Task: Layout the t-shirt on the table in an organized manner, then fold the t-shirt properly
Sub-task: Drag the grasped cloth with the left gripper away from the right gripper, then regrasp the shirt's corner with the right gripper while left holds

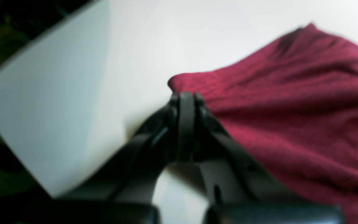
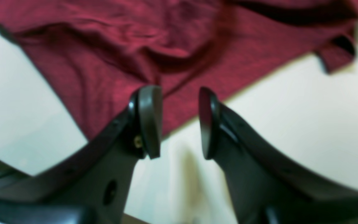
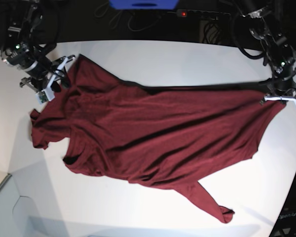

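T-shirt (image 3: pixel 158 136) stretches crumpled across my white surface (image 3: pixel 187 61), long axis left-right; left pincer (image 1: pixel 185 97) clamps its corner, right pincer (image 2: pixel 179 121) gapes empty above it.

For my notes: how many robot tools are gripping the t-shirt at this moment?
1. The left tool is closed on the t-shirt edge, at the base view's right. The right tool stands open above another edge.

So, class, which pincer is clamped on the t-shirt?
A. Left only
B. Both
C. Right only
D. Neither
A: the left pincer is shut on a corner of the t-shirt, while the right pincer stands open above the cloth's edge with nothing between its pads.
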